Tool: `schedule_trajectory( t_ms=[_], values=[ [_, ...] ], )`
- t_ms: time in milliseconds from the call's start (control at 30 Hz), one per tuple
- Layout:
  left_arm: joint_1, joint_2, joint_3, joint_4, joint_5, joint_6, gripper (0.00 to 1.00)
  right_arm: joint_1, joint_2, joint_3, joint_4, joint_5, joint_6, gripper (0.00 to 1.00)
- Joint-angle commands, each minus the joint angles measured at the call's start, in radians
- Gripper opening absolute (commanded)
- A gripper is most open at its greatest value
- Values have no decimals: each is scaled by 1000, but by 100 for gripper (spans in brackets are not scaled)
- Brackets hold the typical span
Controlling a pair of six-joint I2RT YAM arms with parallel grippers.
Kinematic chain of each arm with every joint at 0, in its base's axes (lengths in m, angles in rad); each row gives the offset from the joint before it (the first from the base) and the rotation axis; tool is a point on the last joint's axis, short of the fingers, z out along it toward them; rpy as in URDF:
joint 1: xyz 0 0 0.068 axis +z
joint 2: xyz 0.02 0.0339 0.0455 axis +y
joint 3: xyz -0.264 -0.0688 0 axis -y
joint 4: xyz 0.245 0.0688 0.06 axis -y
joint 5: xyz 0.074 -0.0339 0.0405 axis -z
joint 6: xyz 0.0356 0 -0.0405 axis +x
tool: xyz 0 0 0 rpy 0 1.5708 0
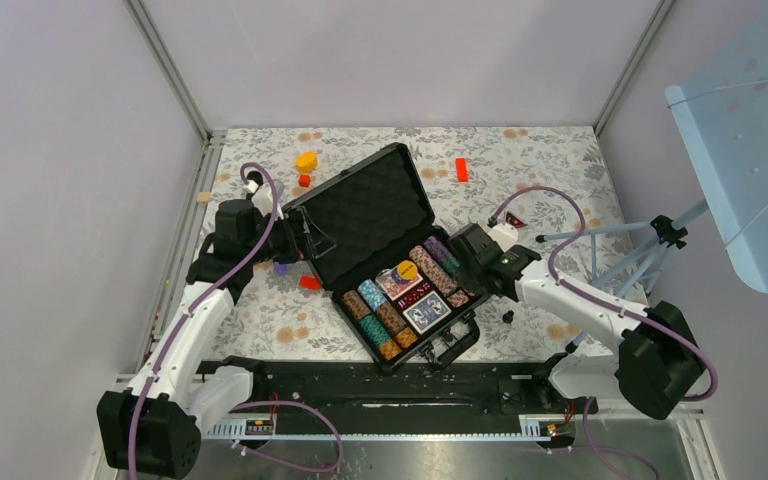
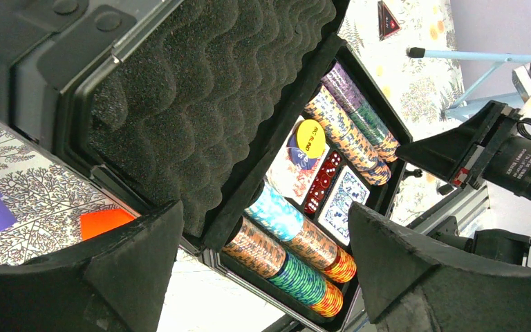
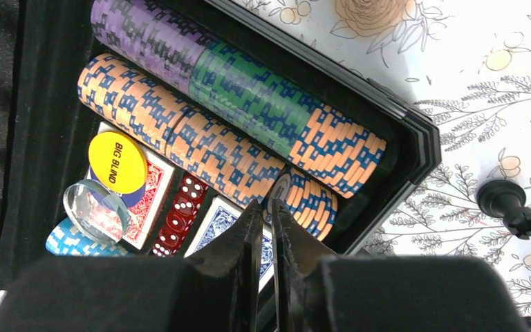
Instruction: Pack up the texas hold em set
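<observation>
"So, where was the case (image 3: 415, 138)?"

"Open on the table (image 1: 550, 160) between the arms, with the handle (image 1: 450, 345) nearest them. The chips (image 1: 430, 268) and card deck (image 1: 426, 312) were in the tray, and the foam lid (image 1: 360, 210) was thrown open beyond."

"And the pincers?"

"The right gripper (image 3: 266, 207) was almost closed, its tips at the end chip of a row. I couldn't tell whether it pinched it. The left gripper (image 2: 264, 214) gaped wide and empty by the lid."

"How would it handle?"

"Likely heavy and stiff, with loose chips. I'd push the lid's far rim, not lift."
</observation>
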Motion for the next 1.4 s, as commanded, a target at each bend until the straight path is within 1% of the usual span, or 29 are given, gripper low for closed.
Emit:
schedule_trajectory(
  t_ms=[0,133,267,333,567,700,767,900,1067,1167,1267,1367],
  values=[
    [7,5,8,26,-22,18,89,7,-45,-40,-60,31,50,17],
    [7,5,9,25,-21,18,89,6,-54,-91,-65,-7,84,17],
    [7,5,8,26,-21,18,89,7,-74,-123,-63,-20,107,23],
    [7,5,11,26,-21,18,89,6,-94,-129,-61,-15,110,26],
    [8,-16,40,57,-50,8,89,7,-220,-134,-87,38,91,28],
    [8,13,110,109,-55,-46,89,7,-316,-140,-118,43,23,33],
    [13,58,180,113,-68,-63,89,6,-356,-138,-142,38,-14,36],
    [35,135,297,142,-52,-108,88,7,-425,-153,-211,49,-34,37],
    [51,188,413,169,-4,-124,88,7,-514,-218,-212,44,-32,37],
    [90,226,448,152,-45,-126,89,7,-541,-232,-212,45,-35,37],
    [177,305,468,117,-45,-175,89,7,-552,-226,-214,40,-52,37],
    [243,392,492,39,-60,-191,87,6,-560,-214,-230,49,-65,38]
  ],
)
